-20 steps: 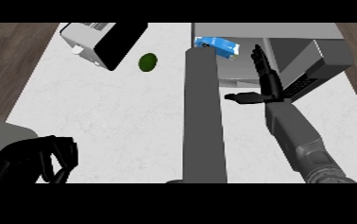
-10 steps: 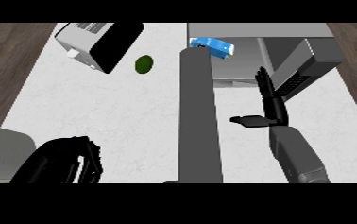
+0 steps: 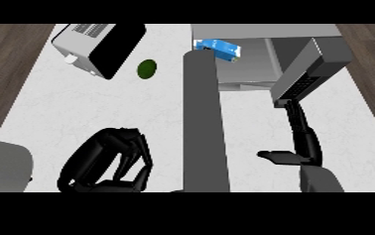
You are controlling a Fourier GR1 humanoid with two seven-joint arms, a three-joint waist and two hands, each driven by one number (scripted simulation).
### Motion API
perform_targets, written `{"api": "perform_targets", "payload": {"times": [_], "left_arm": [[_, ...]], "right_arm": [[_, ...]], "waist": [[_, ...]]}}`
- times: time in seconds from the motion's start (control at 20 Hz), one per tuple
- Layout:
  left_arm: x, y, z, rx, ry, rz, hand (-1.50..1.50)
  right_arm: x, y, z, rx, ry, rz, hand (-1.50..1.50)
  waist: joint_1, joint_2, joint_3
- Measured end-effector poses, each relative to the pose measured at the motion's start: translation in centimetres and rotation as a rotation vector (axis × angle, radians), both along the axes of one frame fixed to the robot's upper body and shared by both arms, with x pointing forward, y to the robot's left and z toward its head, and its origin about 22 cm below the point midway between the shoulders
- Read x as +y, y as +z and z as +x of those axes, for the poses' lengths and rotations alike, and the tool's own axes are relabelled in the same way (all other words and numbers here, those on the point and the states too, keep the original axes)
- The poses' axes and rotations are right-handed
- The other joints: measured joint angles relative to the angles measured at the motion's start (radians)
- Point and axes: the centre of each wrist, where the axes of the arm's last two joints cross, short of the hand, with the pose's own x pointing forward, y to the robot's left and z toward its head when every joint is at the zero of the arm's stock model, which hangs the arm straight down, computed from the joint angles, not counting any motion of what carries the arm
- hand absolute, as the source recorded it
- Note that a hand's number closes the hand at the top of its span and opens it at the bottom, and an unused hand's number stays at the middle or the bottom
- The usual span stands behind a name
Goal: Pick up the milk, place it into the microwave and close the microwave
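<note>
The blue milk carton point(image 3: 219, 48) lies at the left of the open microwave point(image 3: 253, 60), just inside its grey cavity. Part of the carton is hidden behind the top of a long grey bar. The microwave's door point(image 3: 311, 75) is this bar, swung out to the front. My right hand point(image 3: 304, 142) is open below the microwave's control panel, its straight fingers point(image 3: 294, 112) pointing up at the panel's lower end, the thumb out to the left. My left hand point(image 3: 102, 164) sits low at the left with curled fingers and holds nothing.
The microwave's long grey door point(image 3: 204, 125) runs from the lower edge up the middle of the white counter point(image 3: 66, 110). A grey box appliance with a black front point(image 3: 99, 48) stands at the back left, a green round fruit point(image 3: 147, 69) beside it. A grey shape point(image 3: 11, 164) shows at the lower left edge.
My right hand has moved right, and its fingers are now at the near end of the microwave's control panel. My left hand has risen further into view at the lower left.
</note>
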Motion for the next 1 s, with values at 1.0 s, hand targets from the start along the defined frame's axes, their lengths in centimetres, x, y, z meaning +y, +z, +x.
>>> {"api": "perform_targets", "payload": {"times": [1.0], "left_arm": [[-12.5,-11.2,3.8,-0.048,-0.081,0.212,1.5]], "right_arm": [[-5.4,6.1,-9.1,-0.12,0.093,-0.036,-1.5]], "waist": [[-0.028,0.011,-0.001]]}}
